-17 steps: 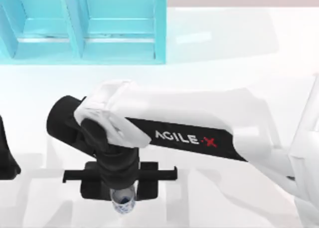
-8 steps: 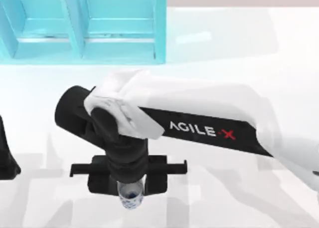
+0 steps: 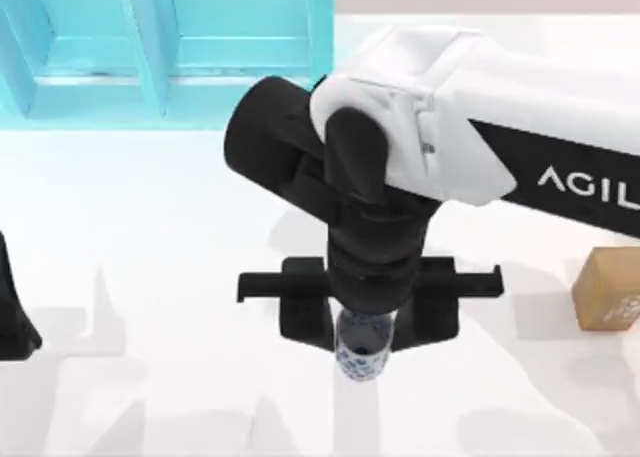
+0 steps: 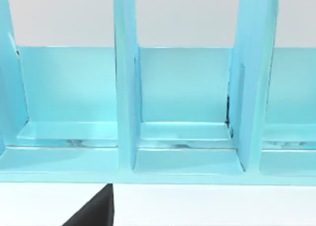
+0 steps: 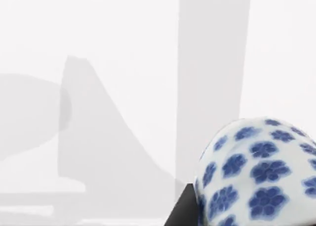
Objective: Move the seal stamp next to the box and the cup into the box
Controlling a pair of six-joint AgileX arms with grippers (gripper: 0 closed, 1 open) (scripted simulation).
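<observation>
Cup (image 3: pixel 362 355): clamped in my right gripper (image 3: pixel 366 349), carried rightward and farther from the near edge; wooden stamp (image 3: pixel 608 289) now uncovered at right.

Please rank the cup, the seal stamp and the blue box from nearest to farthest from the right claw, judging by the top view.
1. cup, held in the right claw, near the table's front.
2. seal stamp, at the right edge.
3. blue box, back left.
</observation>
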